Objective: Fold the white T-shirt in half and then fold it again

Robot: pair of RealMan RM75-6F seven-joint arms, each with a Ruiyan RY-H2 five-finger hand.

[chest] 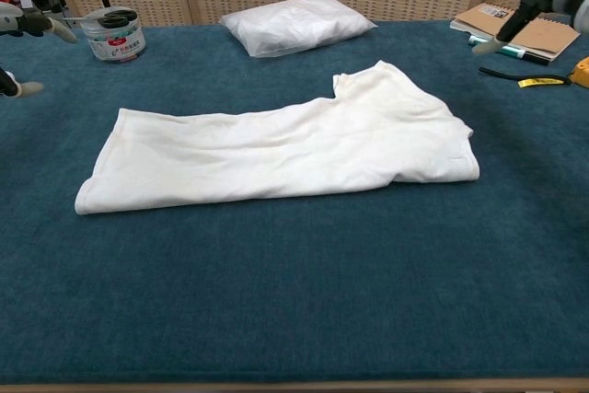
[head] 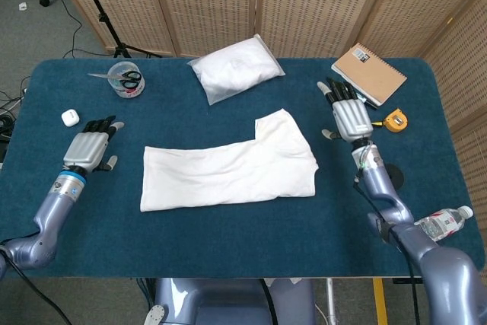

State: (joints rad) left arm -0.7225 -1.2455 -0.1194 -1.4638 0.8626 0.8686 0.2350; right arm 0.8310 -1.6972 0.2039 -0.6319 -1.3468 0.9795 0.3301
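Right hand [head: 351, 118] hovers with fingers spread, holding nothing, well clear of the white cotton T-shirt [head: 228, 165] lying flat and folded lengthwise to its left; left hand [head: 88, 145] likewise spread, empty, probably staged for the second fold.

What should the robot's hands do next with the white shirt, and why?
Probably bring the left hand in to the left end of the white T-shirt. The shirt lies flat as a long strip, neither hand touches it, and the left hand hovers off its left end.
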